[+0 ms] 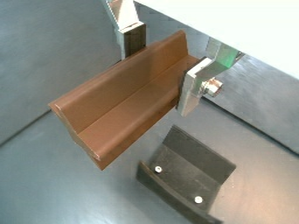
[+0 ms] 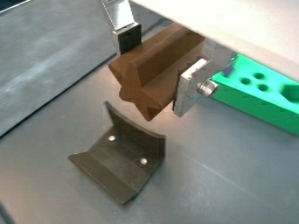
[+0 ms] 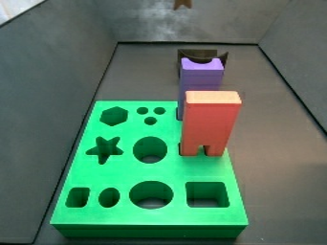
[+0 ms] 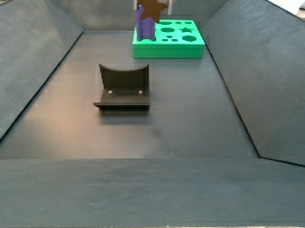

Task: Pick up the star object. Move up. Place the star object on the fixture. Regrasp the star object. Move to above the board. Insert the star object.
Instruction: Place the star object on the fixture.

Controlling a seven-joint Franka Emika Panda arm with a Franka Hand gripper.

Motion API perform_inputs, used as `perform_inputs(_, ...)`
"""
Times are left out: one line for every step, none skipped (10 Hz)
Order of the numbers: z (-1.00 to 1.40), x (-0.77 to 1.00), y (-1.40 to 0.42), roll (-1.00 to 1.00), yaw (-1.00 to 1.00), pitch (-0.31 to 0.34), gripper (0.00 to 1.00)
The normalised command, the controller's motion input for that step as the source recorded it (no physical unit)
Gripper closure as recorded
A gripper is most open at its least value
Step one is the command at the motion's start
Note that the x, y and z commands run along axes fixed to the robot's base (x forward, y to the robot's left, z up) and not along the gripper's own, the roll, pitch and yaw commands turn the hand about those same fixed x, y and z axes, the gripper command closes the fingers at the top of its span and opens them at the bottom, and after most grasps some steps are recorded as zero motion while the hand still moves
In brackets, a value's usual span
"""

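In both wrist views my gripper (image 1: 163,74) (image 2: 156,70) is shut on the star object (image 1: 117,105) (image 2: 146,83), a wood-brown prism with a star-shaped end. The two silver fingers (image 1: 194,86) (image 2: 188,87) press on its opposite sides, and it sticks out well past them. It hangs in the air above the fixture (image 1: 187,175) (image 2: 117,157), the dark bracket on the floor, without touching it. The green board (image 2: 260,92) (image 3: 128,196) (image 4: 179,40) lies beyond. At the top edge of a side view only a brown tip of the star object (image 3: 183,4) shows.
A purple notched block (image 3: 201,72) (image 4: 148,25) stands at the board's edge well away from the dark bracket (image 3: 198,53) (image 4: 123,87). A taller salmon-red arched block (image 3: 211,120) stands on the board. Dark sloping walls enclose the floor.
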Motion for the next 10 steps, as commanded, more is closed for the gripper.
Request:
perform_inputs(0.01,0.42,-0.03,0.09,0.45,0.145,1.00)
perform_inputs(0.01,0.32,-0.02,0.08,0.29,0.128,1.00)
perform_inputs(-0.40,0.81,0.75,-1.00,0.16,0.237,1.00)
perform_inputs(-0.37,0.70,0.71,-1.00,0.11,0.232,1.00)
perform_inputs(-0.22,0.65,0.58,-1.00,0.07,0.225,1.00)
perform_inputs(-0.11,0.58,0.41,-1.00,0.05,0.243,1.00)
perform_inputs(-0.05,0.51,0.24,-1.00,0.03,0.263,1.00)
perform_inputs(-0.05,0.44,0.10,-1.00,0.00,0.272,1.00)
perform_inputs(-0.03,0.38,0.09,-1.00,-0.03,0.282,1.00)
perform_inputs(-0.02,0.34,0.08,-1.00,-0.05,0.287,1.00)
